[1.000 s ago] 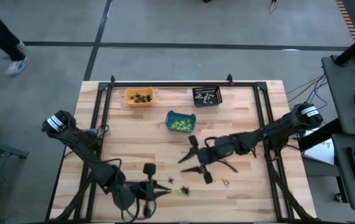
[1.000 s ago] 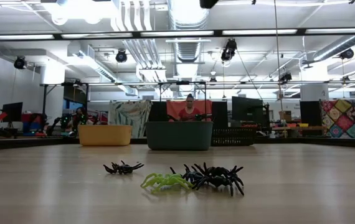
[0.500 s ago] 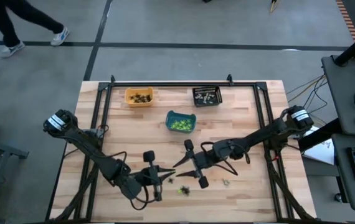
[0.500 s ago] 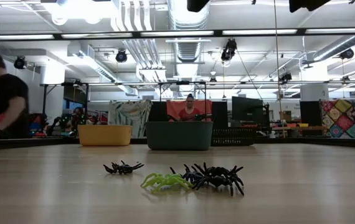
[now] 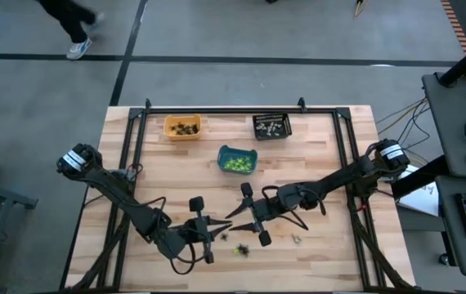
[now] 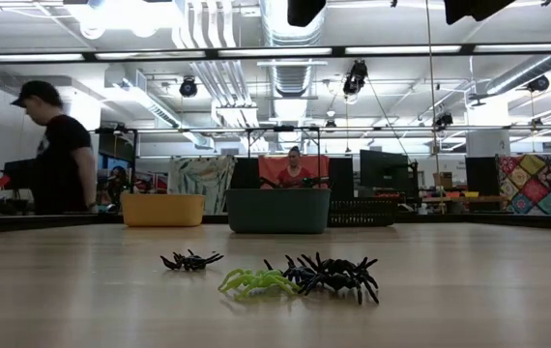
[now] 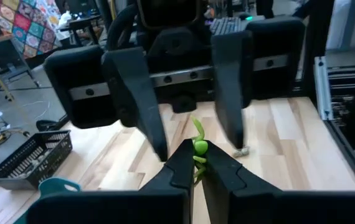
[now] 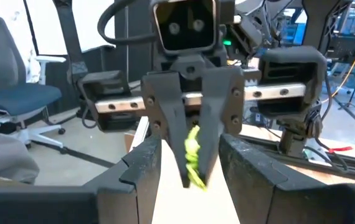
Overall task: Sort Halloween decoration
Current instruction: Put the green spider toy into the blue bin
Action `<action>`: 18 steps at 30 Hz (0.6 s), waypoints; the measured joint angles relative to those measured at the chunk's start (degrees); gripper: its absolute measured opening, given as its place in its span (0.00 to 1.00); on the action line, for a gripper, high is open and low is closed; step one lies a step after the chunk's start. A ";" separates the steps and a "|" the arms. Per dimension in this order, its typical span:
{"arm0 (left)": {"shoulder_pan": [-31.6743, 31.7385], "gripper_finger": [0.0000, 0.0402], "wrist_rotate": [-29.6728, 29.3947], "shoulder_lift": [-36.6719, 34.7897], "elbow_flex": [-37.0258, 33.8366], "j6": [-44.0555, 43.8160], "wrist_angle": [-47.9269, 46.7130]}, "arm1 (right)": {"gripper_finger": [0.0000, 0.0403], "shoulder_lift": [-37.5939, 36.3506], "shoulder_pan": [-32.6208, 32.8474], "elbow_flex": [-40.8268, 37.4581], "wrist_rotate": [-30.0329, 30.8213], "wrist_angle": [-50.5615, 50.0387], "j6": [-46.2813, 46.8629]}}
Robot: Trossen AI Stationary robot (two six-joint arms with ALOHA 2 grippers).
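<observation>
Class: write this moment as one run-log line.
left gripper: shut on lime green spider | right gripper: open, facing it | teal bin: green ones

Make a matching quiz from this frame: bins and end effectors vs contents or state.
Things:
1. orange bin
2. teal bin
3. left end effector
4. right end effector

States:
A. open, empty
B. shut on a green spider
C. holds green pieces
D. holds dark pieces

Pairs: 1-D, 2-C, 3-B, 4-A
</observation>
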 joint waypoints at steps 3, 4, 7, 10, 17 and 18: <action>0.62 0.00 0.01 0.00 0.00 0.00 -0.04 | 0.38 0.00 0.00 0.00 0.15 0.09 -0.02; 0.76 0.00 0.02 0.00 0.00 0.00 -0.04 | 0.37 0.00 0.01 0.00 0.20 0.11 -0.02; 0.88 0.00 0.05 0.00 0.00 0.04 -0.06 | 0.34 0.00 0.00 0.00 0.17 0.07 -0.04; 0.88 0.00 0.12 0.00 0.00 0.37 -0.05 | 0.28 0.00 0.00 0.00 0.17 0.07 -0.54; 0.88 0.00 0.44 0.02 0.00 0.44 -0.13 | 0.10 0.00 -0.04 0.00 0.18 -0.01 -1.37; 0.88 0.00 0.44 0.02 0.00 0.44 -0.15 | 0.08 0.00 -0.04 0.00 0.15 -0.05 -1.53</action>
